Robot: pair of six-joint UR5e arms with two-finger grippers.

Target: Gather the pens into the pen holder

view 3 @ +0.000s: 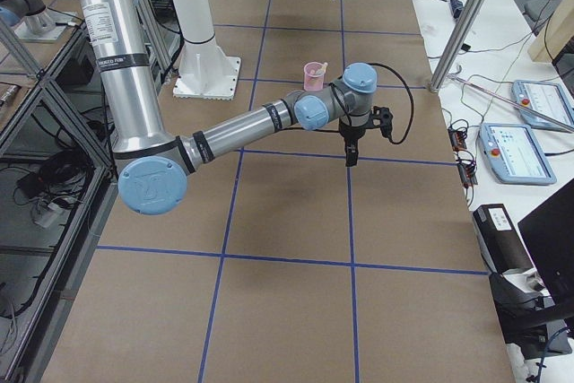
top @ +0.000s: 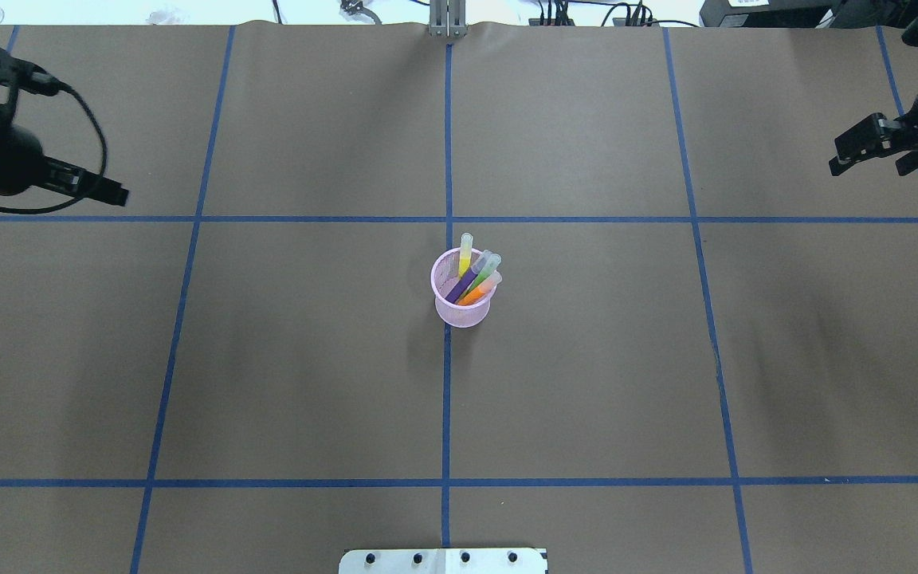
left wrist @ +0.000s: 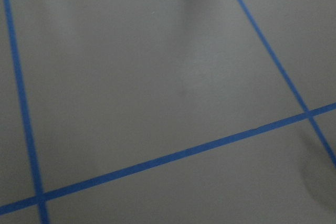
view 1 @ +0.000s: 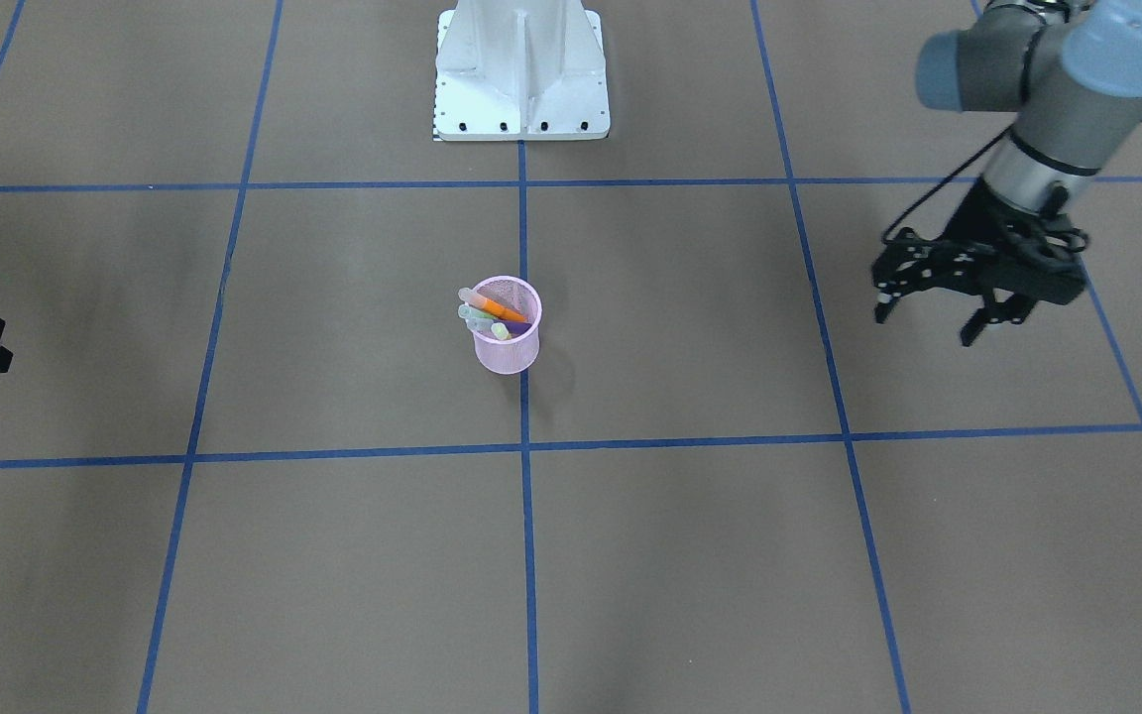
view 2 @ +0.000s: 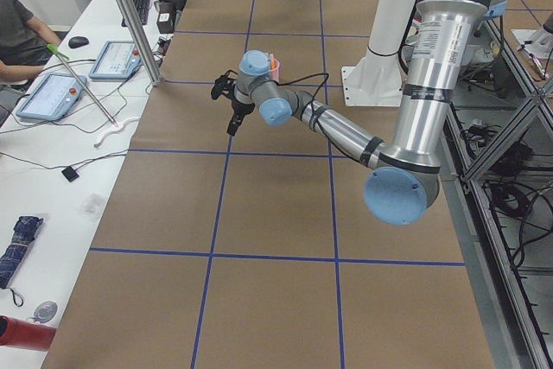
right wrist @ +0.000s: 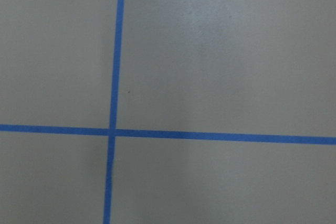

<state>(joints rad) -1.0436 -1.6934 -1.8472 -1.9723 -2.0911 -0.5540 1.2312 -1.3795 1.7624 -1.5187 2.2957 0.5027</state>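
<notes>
Fingers (view 1: 973,330) splayed, left gripper (view 1: 926,327) — pen holder (view 1: 507,349) well apart.

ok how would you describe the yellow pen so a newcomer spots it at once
On the brown table, follow the central blue tape line to the pink mesh pen holder. The yellow pen pokes out alone at the rim's far side in the overhead view, while the purple pen, green pen and orange pen lean together.
</notes>
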